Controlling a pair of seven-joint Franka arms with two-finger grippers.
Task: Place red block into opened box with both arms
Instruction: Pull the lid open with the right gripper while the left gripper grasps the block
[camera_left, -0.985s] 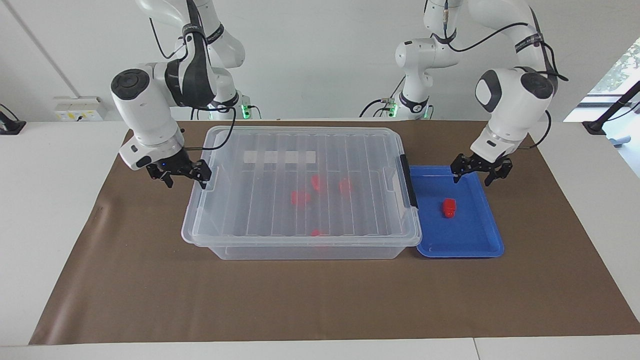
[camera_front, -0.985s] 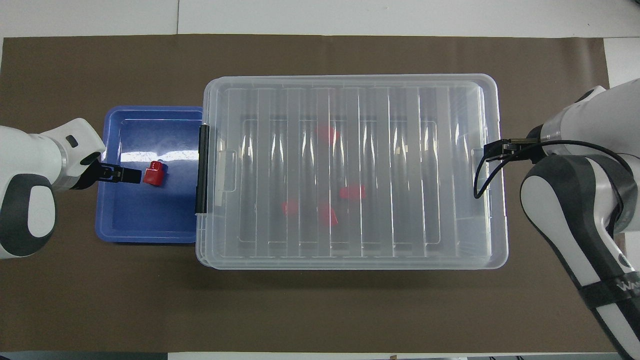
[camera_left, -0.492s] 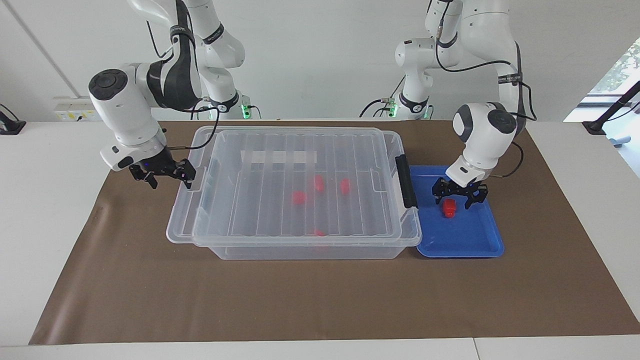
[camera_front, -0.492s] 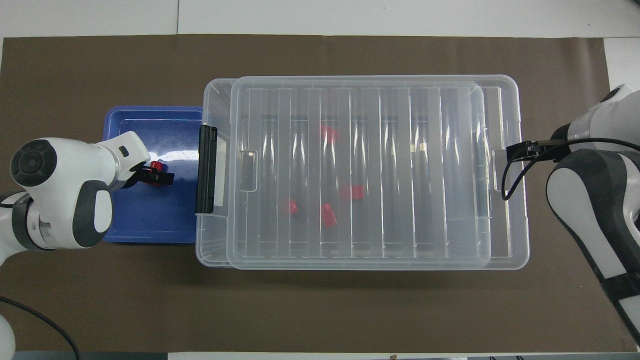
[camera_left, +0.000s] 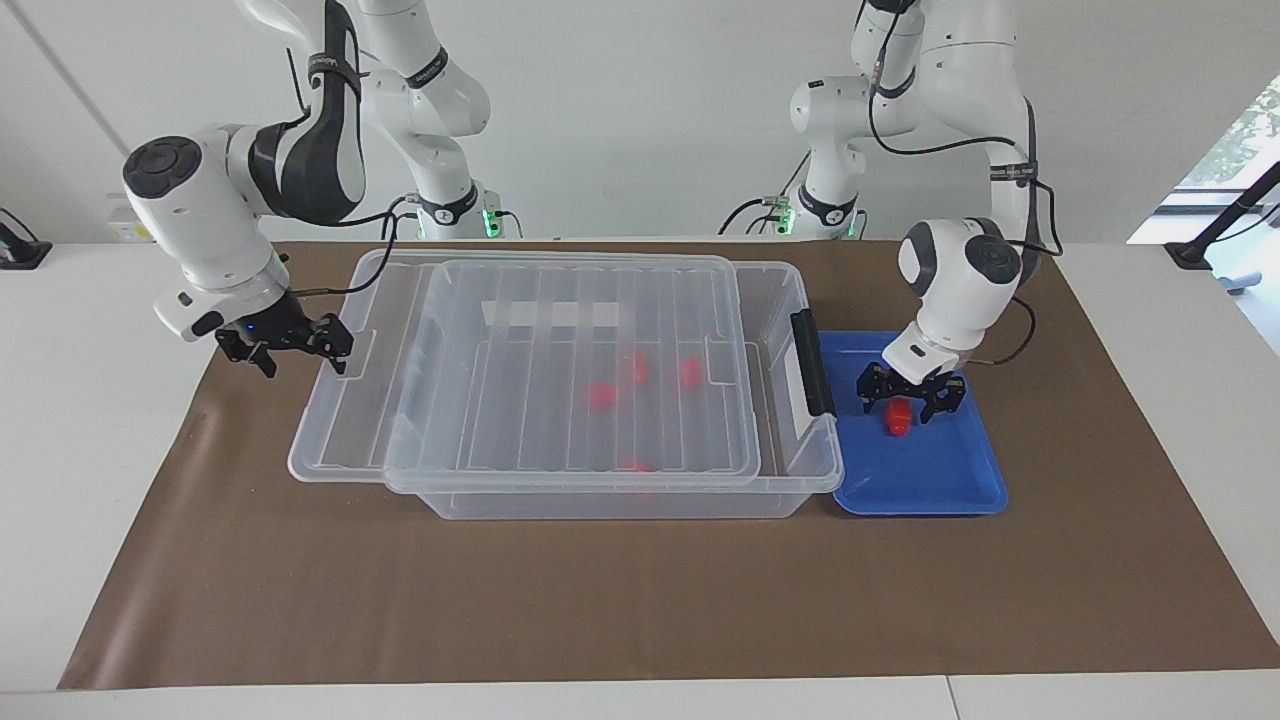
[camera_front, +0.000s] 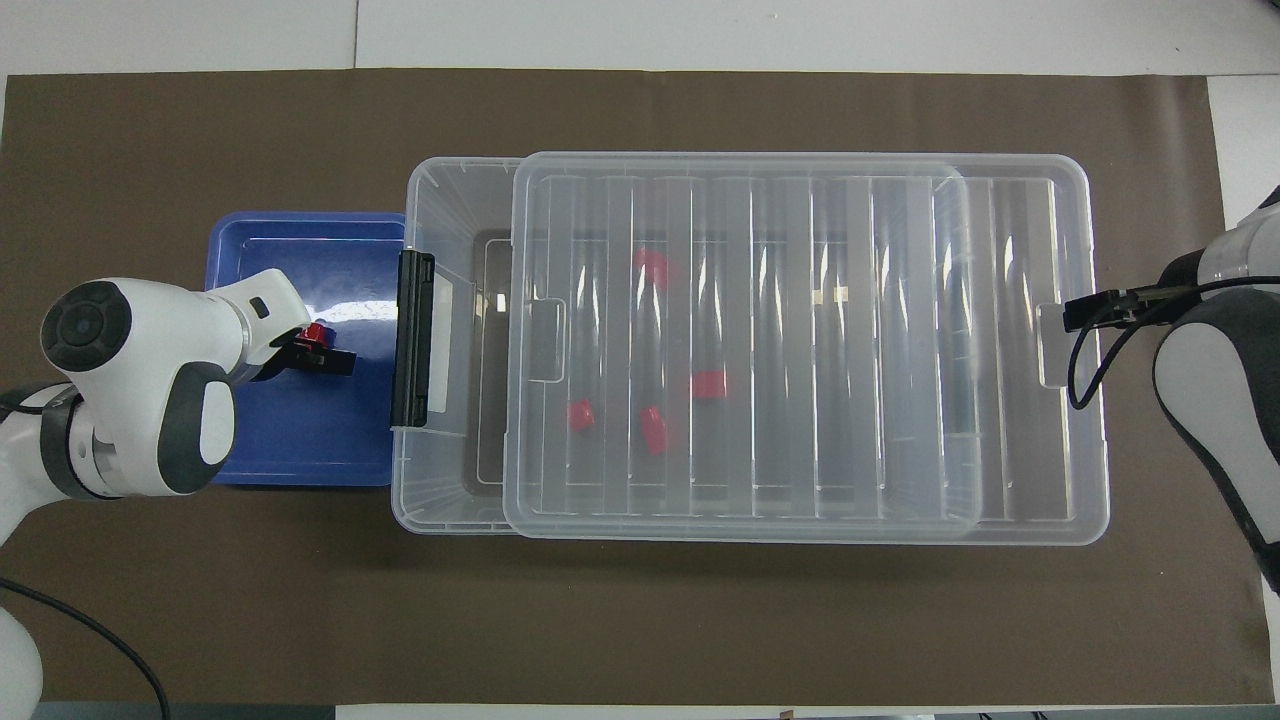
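The red block (camera_left: 898, 417) (camera_front: 316, 331) lies in the blue tray (camera_left: 930, 480). My left gripper (camera_left: 908, 397) (camera_front: 320, 346) is low over it and open, one finger on each side of the block. The clear box (camera_left: 620, 500) (camera_front: 440, 505) stands beside the tray. Its ribbed lid (camera_left: 500, 440) (camera_front: 800, 350) lies slid toward the right arm's end, so a strip of the box is uncovered by the black latch handle (camera_left: 812, 375) (camera_front: 415, 340). My right gripper (camera_left: 292, 346) (camera_front: 1085, 310) is open, with one fingertip hooked at the lid's end tab.
Several other small red pieces (camera_left: 638, 367) (camera_front: 655, 428) lie inside the box under the lid. The lid overhangs the box at the right arm's end. Brown paper (camera_left: 640, 600) covers the table around the box and the tray.
The right gripper has moved toward its own end of the table, dragging the lid and uncovering the latch end. The left gripper has swung in over the tray and come down around the red block.
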